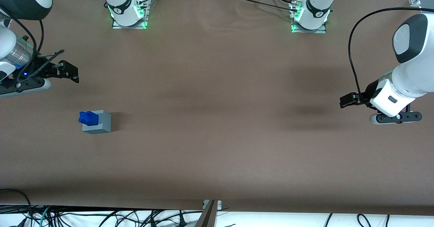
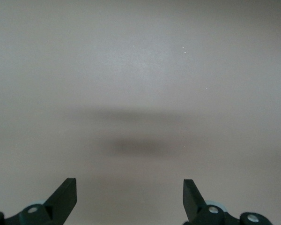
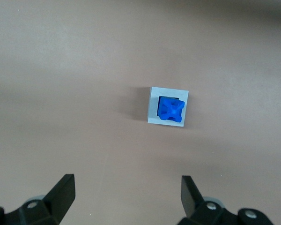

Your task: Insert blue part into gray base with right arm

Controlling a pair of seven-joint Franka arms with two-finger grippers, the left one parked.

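The blue part [image 1: 88, 117] sits in the recess on top of the gray base [image 1: 98, 123], sticking up out of it. The base stands on the brown table toward the working arm's end. The right wrist view shows the blue part [image 3: 171, 109] seated inside the gray base [image 3: 152, 107] from above. My right gripper [image 1: 69, 73] is open and empty. It hangs high above the table, farther from the front camera than the base and apart from it. In the right wrist view the gripper [image 3: 126, 190] holds its two black fingers wide apart.
The brown table cloth [image 1: 217, 118] covers the whole work surface. Two arm bases with green lights [image 1: 129, 15] stand at the edge farthest from the front camera. Cables [image 1: 67, 216] lie below the near table edge.
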